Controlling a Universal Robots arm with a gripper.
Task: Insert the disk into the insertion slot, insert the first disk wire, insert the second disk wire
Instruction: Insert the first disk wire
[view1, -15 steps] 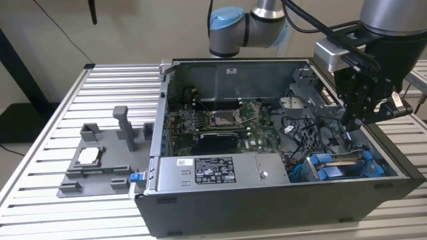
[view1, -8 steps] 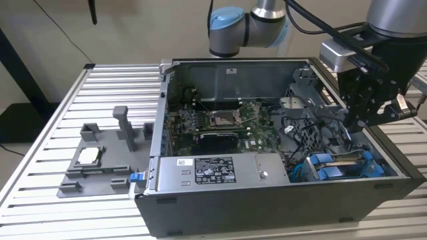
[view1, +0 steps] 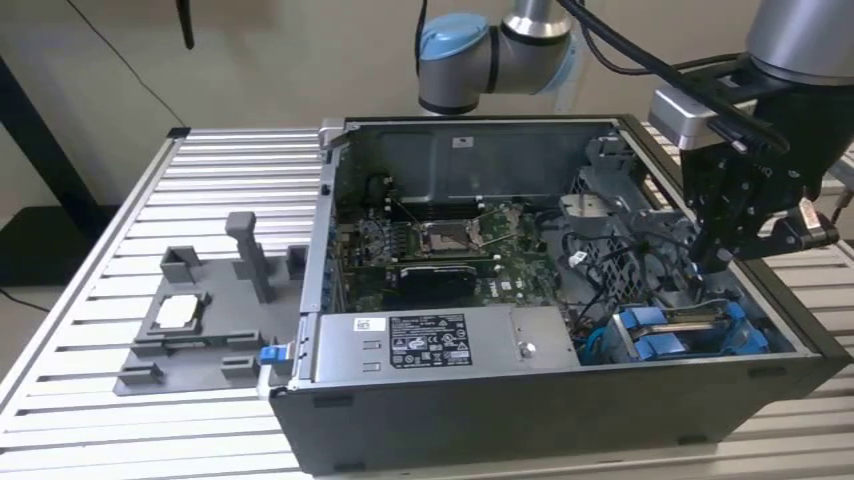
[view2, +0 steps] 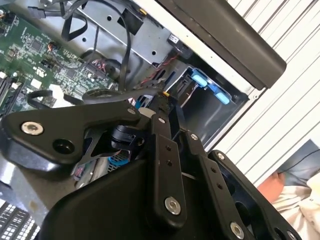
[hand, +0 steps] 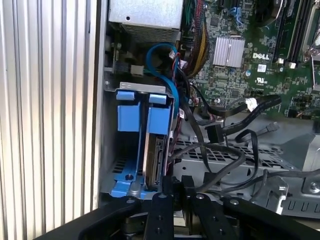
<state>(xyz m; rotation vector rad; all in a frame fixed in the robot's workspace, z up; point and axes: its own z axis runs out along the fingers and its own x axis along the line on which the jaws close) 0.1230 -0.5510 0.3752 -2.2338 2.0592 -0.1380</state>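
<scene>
Disk (hand: 156, 162) edge dark, its frame (hand: 161, 117) bright blue. Circuit board (hand: 235, 75) green. Cables mostly black, one blue cable (hand: 173, 95). Case (view1: 534, 420) dark grey. Surface (view1: 214, 165) silver, ribbed in parallel stripes. Arm joint cap (view1: 447, 45) light blue.

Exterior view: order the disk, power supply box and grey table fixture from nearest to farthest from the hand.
1. The disk, inside the case just below the hand, at the exterior view's right.
2. The power supply box, along the case's near edge, mid-picture.
3. The grey fixture, outside the case, at the exterior view's left.
</scene>
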